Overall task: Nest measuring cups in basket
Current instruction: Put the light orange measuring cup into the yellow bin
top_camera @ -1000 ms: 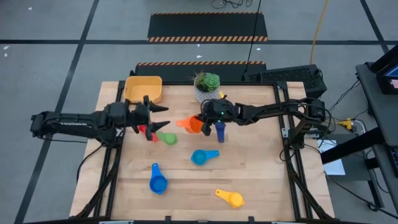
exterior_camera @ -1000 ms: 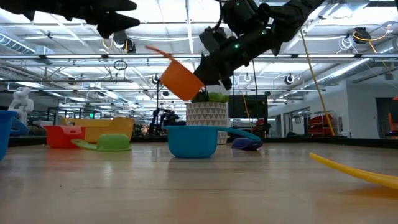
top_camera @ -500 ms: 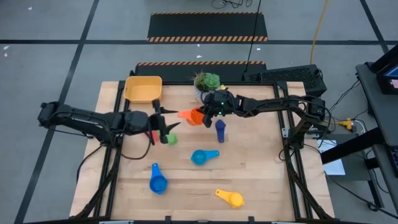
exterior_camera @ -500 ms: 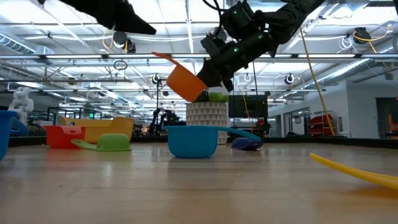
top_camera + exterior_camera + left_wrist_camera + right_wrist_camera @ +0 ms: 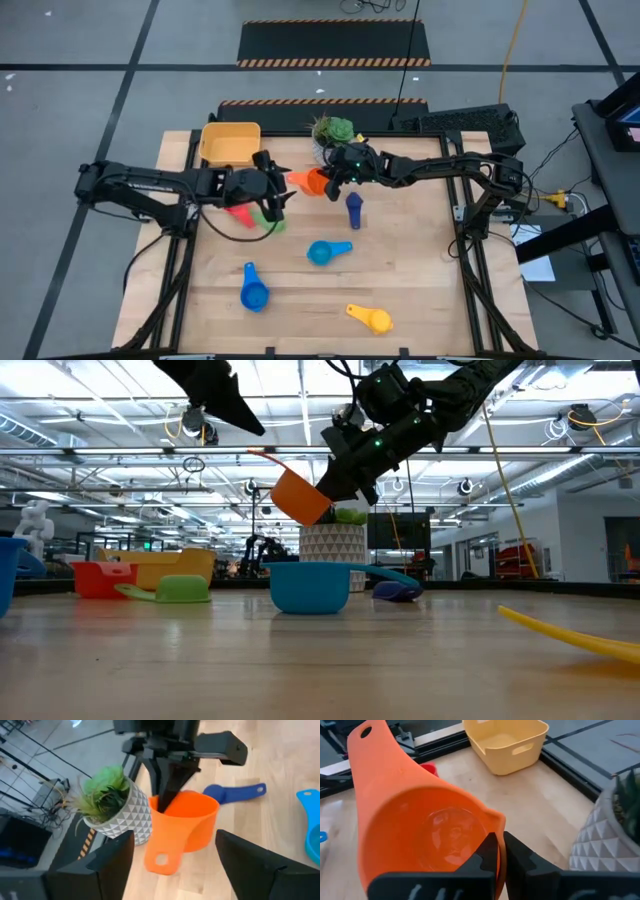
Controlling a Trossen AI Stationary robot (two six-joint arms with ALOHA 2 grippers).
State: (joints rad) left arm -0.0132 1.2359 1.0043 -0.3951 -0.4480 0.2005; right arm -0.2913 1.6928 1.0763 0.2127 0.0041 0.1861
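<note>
My right gripper (image 5: 333, 182) is shut on the orange measuring cup (image 5: 312, 183), which hangs in the air in front of the potted plant. My left gripper (image 5: 280, 195) is open, its fingers (image 5: 107, 865) standing on either side of the cup's handle (image 5: 161, 860) without touching it. The red cup (image 5: 238, 210) and green cup (image 5: 270, 224) lie partly under the left arm. The dark blue cup (image 5: 354, 208), light blue cup (image 5: 325, 250), blue cup (image 5: 253, 291) and yellow cup (image 5: 370, 318) lie on the table. The yellow basket (image 5: 231, 143) stands at the far left corner. My right gripper pinches the orange cup's rim (image 5: 489, 822) on the side opposite the handle, one finger (image 5: 487, 854) inside the bowl and one outside. The fingers come from the table's right, slanting down. The cup (image 5: 300, 496) is lifted clear and tilted, its handle (image 5: 262, 455) pointing up toward the left arm.
The white pot with the green plant (image 5: 333, 135) stands just beyond the right gripper at the far edge. Bare wood shows at the near left (image 5: 200, 310) and along the right side (image 5: 420, 270) of the table.
My left gripper has moved toward the table's right, over the red and green cups, up to the orange cup's handle. My right gripper has carried the orange cup a little toward the far edge and stays shut on it.
</note>
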